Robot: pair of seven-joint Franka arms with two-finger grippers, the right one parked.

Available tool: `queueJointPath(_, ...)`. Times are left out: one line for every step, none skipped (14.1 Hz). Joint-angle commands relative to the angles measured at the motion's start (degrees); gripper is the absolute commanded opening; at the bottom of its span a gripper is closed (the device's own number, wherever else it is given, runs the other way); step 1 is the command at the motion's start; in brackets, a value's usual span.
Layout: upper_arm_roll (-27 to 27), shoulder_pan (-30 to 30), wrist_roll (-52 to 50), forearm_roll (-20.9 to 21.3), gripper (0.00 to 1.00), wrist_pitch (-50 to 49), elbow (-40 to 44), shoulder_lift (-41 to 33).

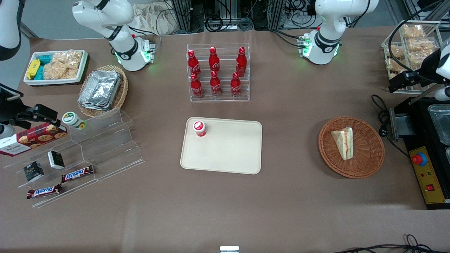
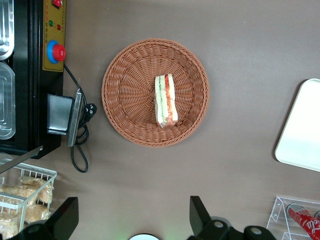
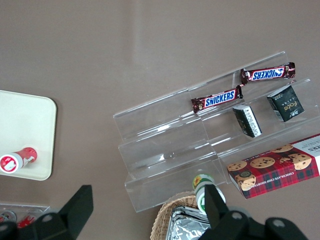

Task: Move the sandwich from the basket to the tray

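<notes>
Brown covering spreads over the whole tabletop [image 1: 288, 196], and reading the front view from its left edge, a white bin of bagged snacks [image 1: 56, 66] sits at the upper left, with a tan wicker basket of foil containers [image 1: 102, 90] beside it and a clear stepped stand [image 1: 105, 147] carrying chocolate bars lower down. At centre stands a clear rack of red bottles [image 1: 218, 72]; nearer the camera than the rack lies the tray [image 1: 225, 151], bare except for a small red-capped bottle [image 1: 199, 128] standing at its upper-left corner. Toward the right of the frame the basket [image 1: 365, 165] rests on the tabletop, well apart from the tray, with the sandwich [image 1: 344, 142] lying in it near the middle, filling edge showing.

At the right edge of that view the end effector [image 1: 404, 80] hangs high, off to the side of the basket; in the wrist view its fingers [image 2: 199, 212] are spread wide with nothing between them [image 2: 132, 220].

Risks, as I judge them: the wedge is soft, so a hard squeeze could crush it or shed filling; a low descent could catch the wicker rim and drag the basket; a careless drop-off could topple the bottle on the tray.
</notes>
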Motion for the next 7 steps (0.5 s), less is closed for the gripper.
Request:
queueJointPath(0.45, -0.62, 0.48, 0.55, 1.0, 0.36, 0.81, -0.03)
queueJointPath(0.53, -0.45, 1.34, 0.56, 1.0, 0.02, 1.16, -0.03)
queueJointPath(0.62, -0.45, 1.87, 0.56, 1.0, 0.62, 0.9, -0.03)
queueJointPath(0.62, -0.45, 2.66, 0.56, 1.0, 0.63, 1.07, 0.14)
queueJointPath(0.71, -0.27, 2.67, -0.23, 1.0, 0.63, 1.07, 0.15)
queueJointPath(0.88, -0.1, 2.76, -0.15, 1.0, 0.11, 1.07, 0.06)
queueJointPath(1.06, 0.69, 2.76, -0.41, 1.0, -0.07, 0.9, 0.23)
